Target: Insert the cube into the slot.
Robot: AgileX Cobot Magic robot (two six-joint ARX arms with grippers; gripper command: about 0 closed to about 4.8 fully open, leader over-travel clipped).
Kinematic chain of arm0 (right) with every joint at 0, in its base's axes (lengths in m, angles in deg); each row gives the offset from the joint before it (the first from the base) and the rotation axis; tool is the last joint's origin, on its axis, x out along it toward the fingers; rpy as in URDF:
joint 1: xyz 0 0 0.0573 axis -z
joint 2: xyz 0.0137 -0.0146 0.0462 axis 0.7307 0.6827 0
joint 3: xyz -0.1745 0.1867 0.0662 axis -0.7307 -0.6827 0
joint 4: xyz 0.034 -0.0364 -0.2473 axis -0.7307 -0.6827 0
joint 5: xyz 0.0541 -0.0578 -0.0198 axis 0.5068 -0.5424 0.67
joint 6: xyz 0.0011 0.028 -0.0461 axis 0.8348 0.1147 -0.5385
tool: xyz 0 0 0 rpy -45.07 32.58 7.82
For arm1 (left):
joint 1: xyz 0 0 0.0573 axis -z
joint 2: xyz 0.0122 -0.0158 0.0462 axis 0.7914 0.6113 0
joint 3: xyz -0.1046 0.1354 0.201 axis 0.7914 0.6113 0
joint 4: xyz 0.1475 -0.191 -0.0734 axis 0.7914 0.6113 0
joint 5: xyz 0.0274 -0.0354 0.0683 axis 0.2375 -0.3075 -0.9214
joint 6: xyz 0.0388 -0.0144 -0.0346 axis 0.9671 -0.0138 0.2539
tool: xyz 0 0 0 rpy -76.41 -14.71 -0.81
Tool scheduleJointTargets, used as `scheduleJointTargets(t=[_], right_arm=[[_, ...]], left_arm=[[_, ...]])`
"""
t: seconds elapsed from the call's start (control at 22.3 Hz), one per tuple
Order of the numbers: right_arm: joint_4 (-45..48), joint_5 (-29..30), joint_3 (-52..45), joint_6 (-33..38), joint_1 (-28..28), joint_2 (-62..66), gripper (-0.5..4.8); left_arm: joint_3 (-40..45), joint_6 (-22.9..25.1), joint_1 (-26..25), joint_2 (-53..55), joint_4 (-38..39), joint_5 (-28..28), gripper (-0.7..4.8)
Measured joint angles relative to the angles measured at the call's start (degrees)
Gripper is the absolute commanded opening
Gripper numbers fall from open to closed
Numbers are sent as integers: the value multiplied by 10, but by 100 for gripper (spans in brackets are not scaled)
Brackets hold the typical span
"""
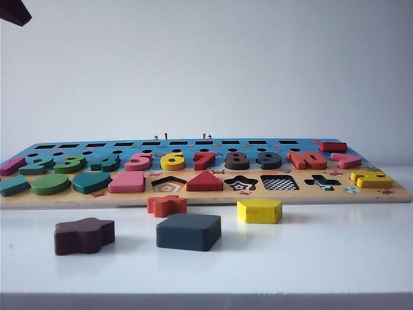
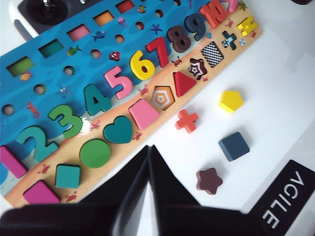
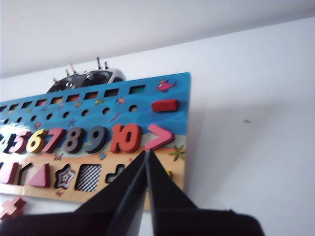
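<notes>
- On the table's white surface (image 1: 335, 252), beside the puzzle board (image 2: 147, 88), a black plate in the left wrist view reads "AGILE" (image 2: 285, 196).
- Board numbers read 1 through 10, with plus and greater-than signs.
- Left gripper (image 2: 148, 150) hangs above the board's near edge, fingers pressed together at the tips, holding nothing.
- Right gripper (image 3: 146, 156) is tilted over the board's right end, jaws pressed together, empty.
- Dark navy cube (image 1: 188, 231) lies flat on the table, at six o'clock from the pentagon recess.
- Checkerboard slot (image 1: 279, 183) sits at about one o'clock from the cube, well apart, bare.
- Yellow pentagon (image 1: 259, 210), orange cross (image 1: 166, 205) and brown block (image 1: 84, 235) lie near the cube.
</notes>
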Motion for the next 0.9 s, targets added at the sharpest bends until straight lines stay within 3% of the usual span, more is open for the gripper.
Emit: scheduleJointTargets(t=[0.18, 0.27, 0.49, 0.63, 0.9], right_arm=[[-70, 7, 77, 3, -92, 102, 5], [-123, 21, 125, -1, -141, 165, 84], [-208, 42, 242, -88, -243, 301, 306], [-228, 44, 296, -141, -280, 363, 377], [-263, 67, 345, -219, -305, 450, 432]], left_arm=[[-24, 0, 10, 32, 19, 28, 17], [-37, 0, 11, 45, 24, 35, 17], [-58, 0, 11, 64, 35, 48, 17], [-64, 0, 11, 69, 43, 50, 17], [-68, 0, 11, 74, 51, 56, 17]])
